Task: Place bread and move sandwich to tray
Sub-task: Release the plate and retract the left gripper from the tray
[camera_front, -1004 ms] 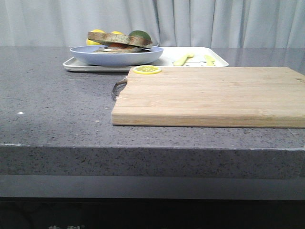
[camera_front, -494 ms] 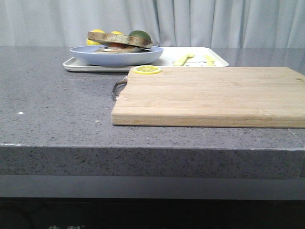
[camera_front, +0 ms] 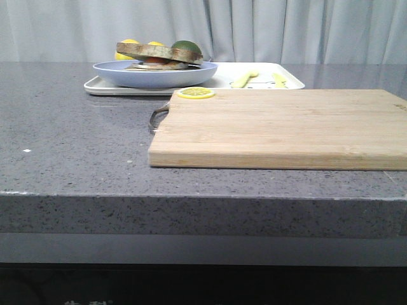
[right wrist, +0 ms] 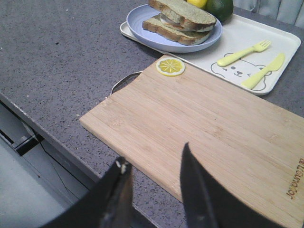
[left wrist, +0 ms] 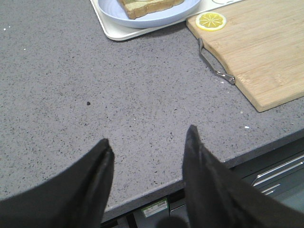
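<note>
The sandwich, two brown-crusted slices with egg between them, lies on a pale blue plate that rests on the left end of the white tray. The top bread slice lies askew on the lower one. The sandwich also shows at the edge of the left wrist view. My left gripper is open and empty above the counter's front edge. My right gripper is open and empty above the near edge of the cutting board. Neither arm shows in the front view.
A light wooden cutting board with a metal handle lies in front of the tray, a lemon slice on its far left corner. A yellow fork and knife lie on the tray. A lemon and a lime sit behind the plate.
</note>
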{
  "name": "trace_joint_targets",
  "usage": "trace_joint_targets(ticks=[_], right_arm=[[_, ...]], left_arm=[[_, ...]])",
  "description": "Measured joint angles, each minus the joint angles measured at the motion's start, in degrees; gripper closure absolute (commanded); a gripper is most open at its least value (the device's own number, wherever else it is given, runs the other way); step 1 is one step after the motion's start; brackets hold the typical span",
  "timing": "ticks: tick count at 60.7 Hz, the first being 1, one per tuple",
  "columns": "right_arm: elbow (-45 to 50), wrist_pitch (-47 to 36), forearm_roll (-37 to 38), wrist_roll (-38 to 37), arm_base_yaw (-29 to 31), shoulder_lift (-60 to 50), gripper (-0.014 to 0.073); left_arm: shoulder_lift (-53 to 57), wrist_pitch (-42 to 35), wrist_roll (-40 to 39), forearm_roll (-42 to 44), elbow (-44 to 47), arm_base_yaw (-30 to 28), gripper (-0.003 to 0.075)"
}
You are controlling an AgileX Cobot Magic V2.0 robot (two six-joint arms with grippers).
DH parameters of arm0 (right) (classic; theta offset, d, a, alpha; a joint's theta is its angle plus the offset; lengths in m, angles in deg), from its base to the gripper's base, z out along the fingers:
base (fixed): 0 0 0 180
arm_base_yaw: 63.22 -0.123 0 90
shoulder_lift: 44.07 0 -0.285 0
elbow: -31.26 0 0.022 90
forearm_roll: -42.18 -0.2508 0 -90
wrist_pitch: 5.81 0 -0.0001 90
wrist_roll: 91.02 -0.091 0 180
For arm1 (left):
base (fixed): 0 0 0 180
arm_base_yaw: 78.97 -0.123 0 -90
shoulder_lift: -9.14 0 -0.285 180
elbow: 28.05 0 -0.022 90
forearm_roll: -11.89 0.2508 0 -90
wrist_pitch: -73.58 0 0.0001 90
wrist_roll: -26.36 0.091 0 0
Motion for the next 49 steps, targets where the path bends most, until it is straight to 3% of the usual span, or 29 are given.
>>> trace_joint_targets(ticks=[10, 17, 49], right_arm=[[0.0, 0.2, 0.0, 0.0, 0.0, 0.0, 0.0668], [0.0, 0.9, 0.0, 0.0, 0.0, 0.0, 0.0661], [0.0, 1.2, 0.0, 0.0, 0.0, 0.0, 0.0661]], left_arm=[[0.0, 0.0, 0.0, 0.0, 0.0, 0.0, 0.064], [0.0, 0.0, 0.0, 0.0, 0.0, 0.0, 0.0738], [0.0, 0.0, -0.1, 0.0, 0.0, 0.0, 0.0738]])
